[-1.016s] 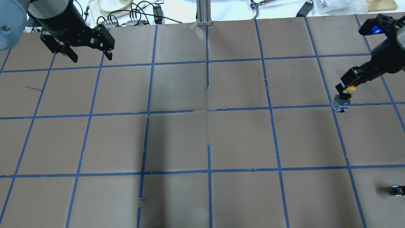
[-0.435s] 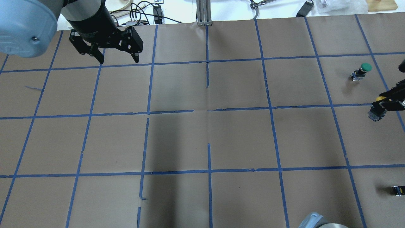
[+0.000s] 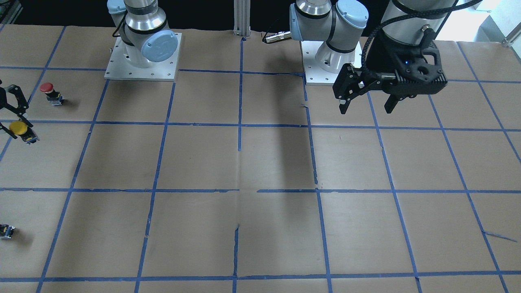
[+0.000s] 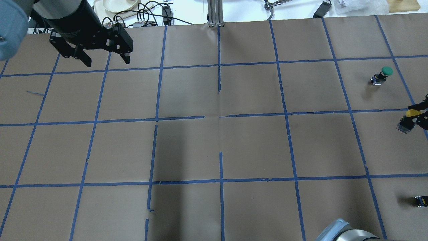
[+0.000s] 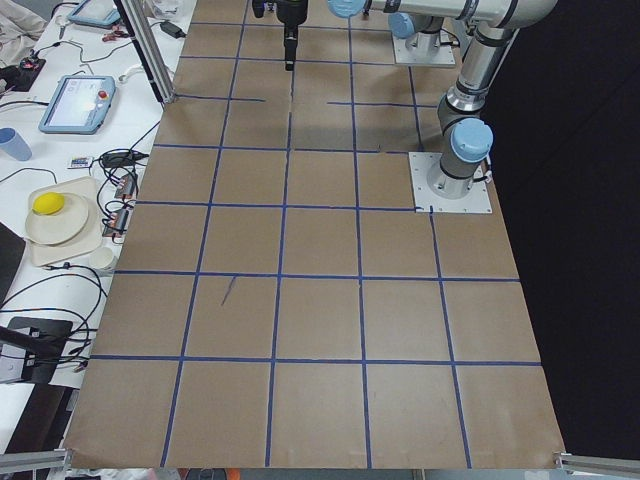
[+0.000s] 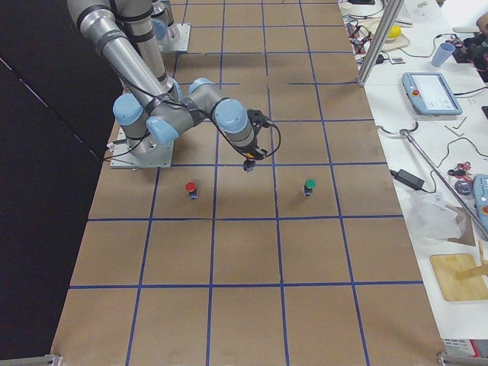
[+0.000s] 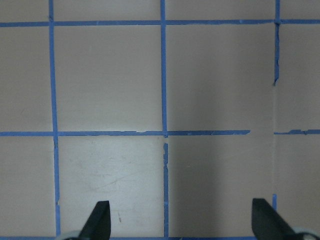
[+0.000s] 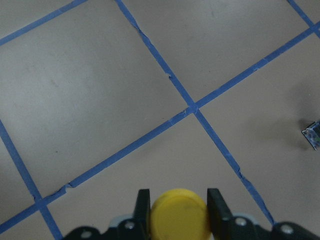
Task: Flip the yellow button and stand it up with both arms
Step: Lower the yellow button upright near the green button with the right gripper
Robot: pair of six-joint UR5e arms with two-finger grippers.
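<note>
We find a small yellow-capped push-button, its cap smooth and round on a black neck and a boxy grey-black base, clamped in the right arm's black two-finger tool. The fingers press in on either side of the cap (which faces the wrist camera). It is held tilted over the desk's right half, about midway between the robot's edge and the operators' edge.

The flat desk is covered in matte brown paper, gridded with blue tape torn in places, and wide squares of plain paper run toward its left edge. The left arm's black two-finger tool hangs high over the left half, fingers spread wide, gripping nothing.

Near the held button stand a red-capped button, toward the robot's edge, and a green-capped button, toward the operators' edge.
</note>
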